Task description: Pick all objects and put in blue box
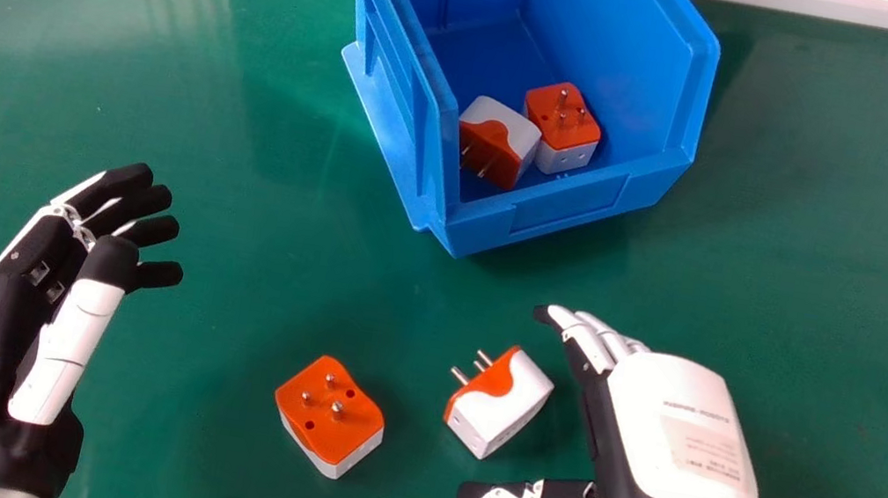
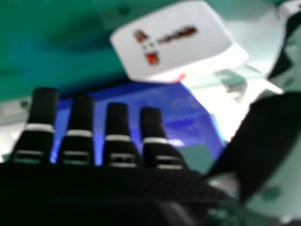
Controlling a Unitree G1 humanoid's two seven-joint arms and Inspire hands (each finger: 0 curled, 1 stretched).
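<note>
Across the green tabletop point(image 1: 852, 260), as the head view has it, the clearing-up looks about half done: two orange-and-white adapters, one tipped on its side point(image 1: 497, 142) and one pins-up point(image 1: 561, 128), lie in the blue box point(image 1: 567, 202) at top centre. The step in hand seems to be lining up for another pick. At lower right, the right hand point(image 1: 673, 437) is spread, thumb well away from the fingers, with the nearer loose adapter point(image 1: 504, 405) just beside that gap, pinched by nothing. I'd say the next move calls for sliding the palm in a little and closing thumb against fingers, minding those pins, then a lift up over the box's low front lip. The pins-up loose adapter point(image 1: 331, 414), at lower centre, would be left for a later turn. At lower left, the left hand point(image 1: 6, 340) waits empty, its fingers loosely bent.

The box looks like smooth moulded plastic, ribbed along its outer side, its walls sloping down to the front. The adapters are chunky blocks with rounded corners, a wavy seam between orange and white, and shiny metal prongs. The tabletop has a soft sheen.

Over in the right hand view, the nearer adapter turns a glossy white face with dark socket slots. The matte black fingertips, ringed by pale bands, look straight and apart, with the blue box beyond them.
</note>
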